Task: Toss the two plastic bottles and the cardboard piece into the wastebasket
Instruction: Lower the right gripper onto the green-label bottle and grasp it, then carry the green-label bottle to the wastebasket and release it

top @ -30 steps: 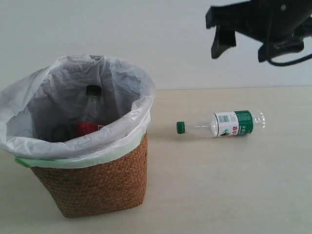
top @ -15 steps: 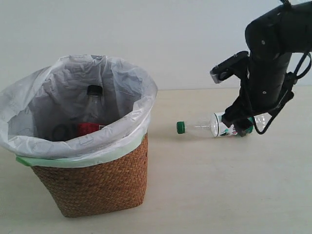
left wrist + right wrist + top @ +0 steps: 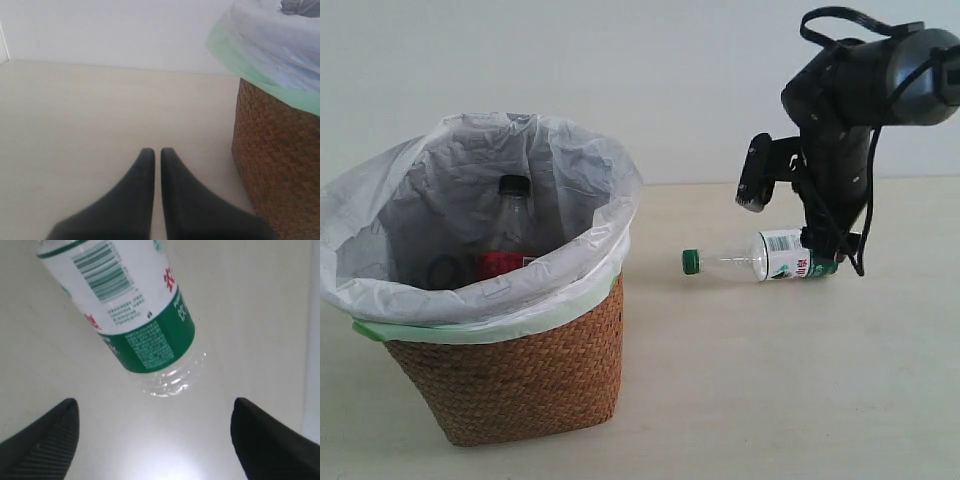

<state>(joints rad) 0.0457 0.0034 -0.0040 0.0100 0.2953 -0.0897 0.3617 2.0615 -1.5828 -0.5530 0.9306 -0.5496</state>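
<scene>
The wicker wastebasket (image 3: 520,380) with its white bag stands at the left. Inside it the black-capped, red-labelled bottle (image 3: 508,225) stands upright. The green-capped bottle (image 3: 770,258) lies on the table to the right, cap toward the basket. My right gripper (image 3: 155,405) hangs open over that bottle's base end (image 3: 167,377), its fingers spread wide and not touching it. In the exterior view the right arm (image 3: 840,130) covers the bottle's base end. My left gripper (image 3: 157,152) is shut on nothing, well above the table beside the basket's wall (image 3: 280,165). The cardboard piece is out of view.
The pale table (image 3: 770,380) runs back to a white wall (image 3: 670,80). The bag's pale green edge (image 3: 240,70) folds over the basket's rim.
The right arm has come down from the top of the exterior view to the base end of the green-capped bottle. The bottle and basket have not moved.
</scene>
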